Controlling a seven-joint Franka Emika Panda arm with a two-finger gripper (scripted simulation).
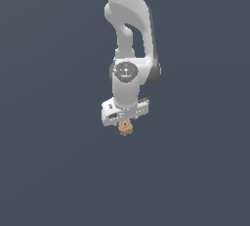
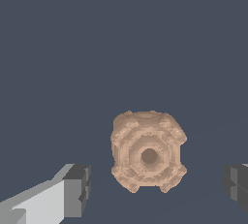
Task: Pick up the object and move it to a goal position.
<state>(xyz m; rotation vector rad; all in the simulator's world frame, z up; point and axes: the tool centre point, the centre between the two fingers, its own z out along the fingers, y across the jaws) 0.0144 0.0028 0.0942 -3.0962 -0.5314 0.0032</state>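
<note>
White Panda arm's tool point(image 1: 125, 121) hangs straight down over the plain dark grey-blue counter point(image 1: 49, 171). The small tan-brown lumpy chunk w/ a round dimple in its face point(image 2: 148, 151) sits between the two dark finger pads point(image 2: 77, 189) — gaps on both sides in wrist view, so tool is spread wide, gripping nothing. Ext. view: chunk point(image 1: 125, 127) just under the tool, partly tucked beneath it.
</note>
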